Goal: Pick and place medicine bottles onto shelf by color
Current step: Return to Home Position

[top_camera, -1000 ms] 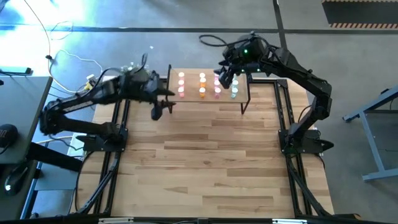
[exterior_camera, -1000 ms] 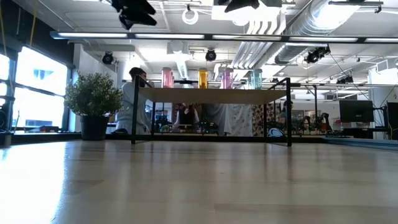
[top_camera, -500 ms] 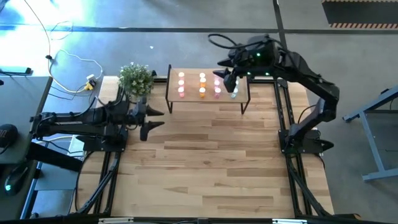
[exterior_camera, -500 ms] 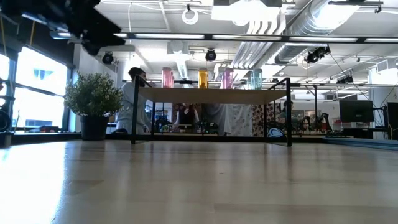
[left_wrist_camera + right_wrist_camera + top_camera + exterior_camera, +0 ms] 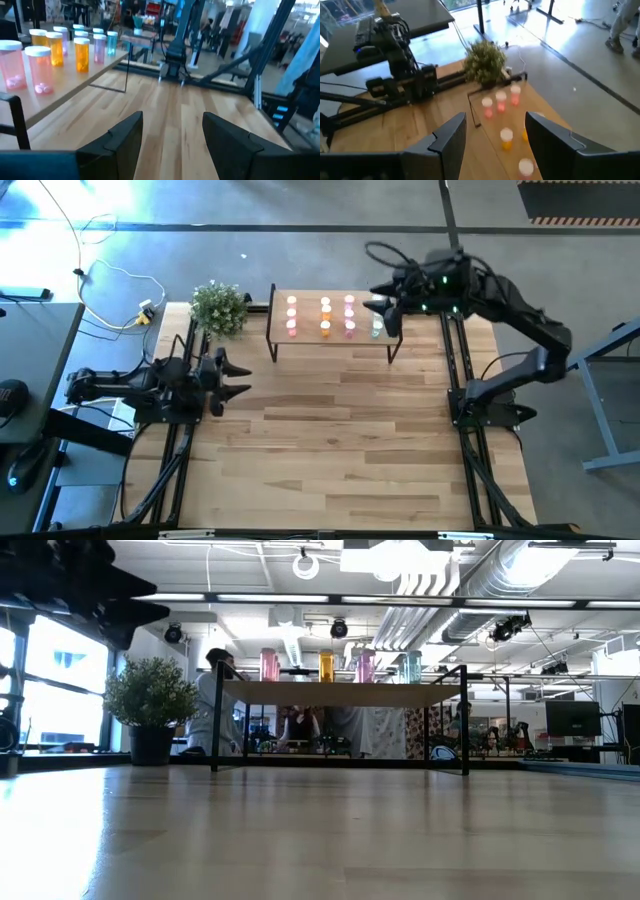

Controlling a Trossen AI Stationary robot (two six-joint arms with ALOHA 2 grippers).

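High view: right gripper [image 5: 385,317] overhangs shelf [image 5: 308,317] edge.

Tabletop [image 5: 330,440]: light wood, plank pattern in alternating paler and browner strips. Shelf [image 5: 310,340]: same pale wood on top, thin black legs. Medicine bottles [image 5: 325,305]: translucent, white caps, grouped by colour. Pink bottles [image 5: 12,65] with pink tablets showing through. Orange bottles [image 5: 81,54] in deep amber. Mauve bottles [image 5: 99,47] paler, between pink and purple. Teal-green bottles [image 5: 111,42] lightest of all. Left gripper [image 5: 172,120] and right gripper [image 5: 496,117]: matt black, as with both arms. Plant [image 5: 218,308]: mottled green foliage, dark pot. Floor [image 5: 300,250]: plain grey. Hazard strip [image 5: 580,220]: orange and black diagonal stripes.
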